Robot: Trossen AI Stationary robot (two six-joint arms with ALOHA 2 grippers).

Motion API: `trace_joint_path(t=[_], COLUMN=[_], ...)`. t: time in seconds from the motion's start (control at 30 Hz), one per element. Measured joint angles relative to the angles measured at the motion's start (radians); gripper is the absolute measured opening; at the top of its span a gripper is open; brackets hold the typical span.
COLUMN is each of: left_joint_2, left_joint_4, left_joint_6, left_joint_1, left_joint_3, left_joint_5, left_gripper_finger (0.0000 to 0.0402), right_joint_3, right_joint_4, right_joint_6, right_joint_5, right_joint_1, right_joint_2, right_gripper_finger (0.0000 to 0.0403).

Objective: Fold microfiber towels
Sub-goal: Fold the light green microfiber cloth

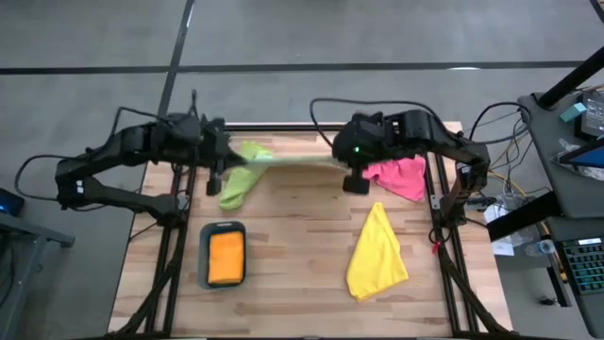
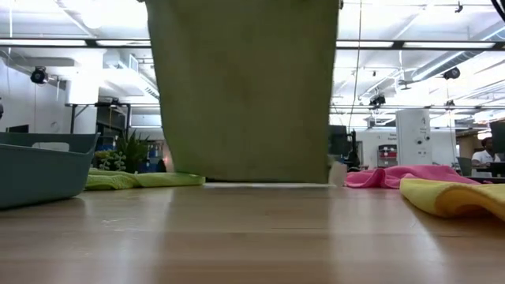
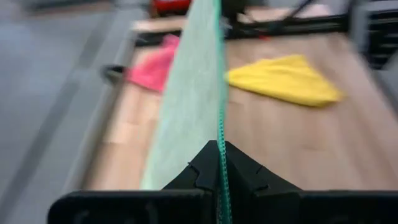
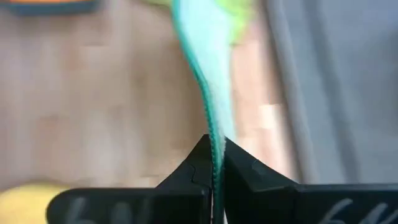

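Note:
A pale sage green towel (image 2: 245, 87) hangs as a flat sheet between my two grippers over the table's far part. In the high view it shows as a thin strip (image 1: 288, 162). My left gripper (image 1: 219, 168) is shut on its left end. My right gripper (image 1: 351, 175) is shut on its right end. A lime green towel (image 1: 241, 181) lies crumpled on the table under the left gripper. A pink towel (image 1: 401, 177) lies at the far right, and a yellow towel (image 1: 377, 255) at the near right. An orange towel (image 1: 226, 257) lies folded in the teal tray (image 1: 205, 255). My left gripper pinches the sage towel's stitched upper edge (image 3: 219, 127) at its left end between the two fingers. The upper edge runs taut toward the other gripper, and the cloth hangs below it. My right gripper pinches the sage towel's stitched upper edge (image 4: 214, 134) at its right end between the two fingers. The cloth hangs below, and its lower edge (image 2: 252, 180) reaches close to the table; I cannot tell whether it touches.
The teal tray also shows at the left of the low view (image 2: 39, 166). A small potted plant (image 2: 130, 150) stands beyond the table's far edge. Bare wood lies in the table's middle (image 1: 302, 236).

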Motion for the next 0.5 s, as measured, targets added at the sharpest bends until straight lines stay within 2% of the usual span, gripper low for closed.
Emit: trace_joint_path(t=[0.07, 0.13, 0.33, 0.5], left_joint_2=[0.002, 0.006, 0.028, 0.060], left_joint_4=[0.005, 0.023, 0.085, 0.206], left_joint_6=[-0.045, -0.097, -0.230, -0.314], left_joint_1=[-0.031, -0.077, -0.229, -0.352], left_joint_3=[-0.041, -0.088, -0.206, -0.280], left_joint_5=[0.033, 0.037, 0.045, 0.044], left_gripper_finger=[0.0000, 0.0000, 0.0000, 0.0000], right_joint_3=[-0.005, -0.014, -0.067, -0.184], right_joint_4=[0.006, 0.009, 0.014, 0.079], right_joint_6=[0.033, 0.062, 0.189, 0.292], right_joint_5=[-0.090, -0.130, -0.151, -0.151], right_joint_1=[0.035, 0.078, 0.207, 0.313], right_joint_2=[0.005, 0.013, 0.026, 0.027], right_gripper_finger=[0.0009, 0.0009, 0.0009, 0.0009])
